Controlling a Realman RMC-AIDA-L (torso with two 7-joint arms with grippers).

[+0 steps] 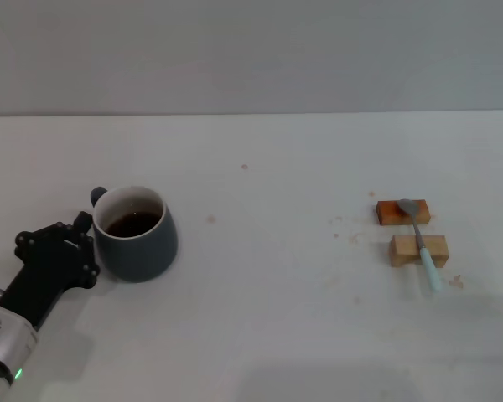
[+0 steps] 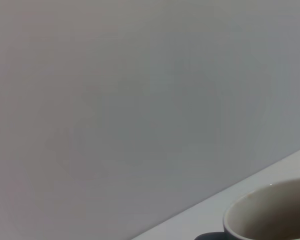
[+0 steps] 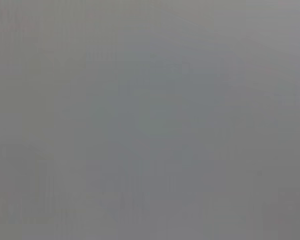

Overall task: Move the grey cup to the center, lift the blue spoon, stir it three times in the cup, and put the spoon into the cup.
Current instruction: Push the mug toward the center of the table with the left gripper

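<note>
The dark slate-grey ceramic cup (image 1: 135, 234), wider at its base and white inside, stood upright on the left part of the white desk (image 1: 268, 276). A dark brown liquid lay low in it, well below the rim. Its loop handle pointed towards the far left, partly hidden behind the body.

The left gripper (image 1: 82, 239), a black unit on a silver wrist, was at the near-left side of the cup, right by its wall near the handle. Its fingers were closed, but whether they gripped anything could not be told. The left wrist view showed only the cup's pale inner rim (image 2: 270, 212) against the desk edge and a plain wall.

Well apart, on the right of the desk, the slim spoon with a pale blue handle and grey metal bowl (image 1: 421, 240) lay across two small wooden blocks (image 1: 411, 230), its bowl on the farther, darker block and its handle end reaching past the nearer, lighter one.

The right gripper was nowhere in sight.
</note>
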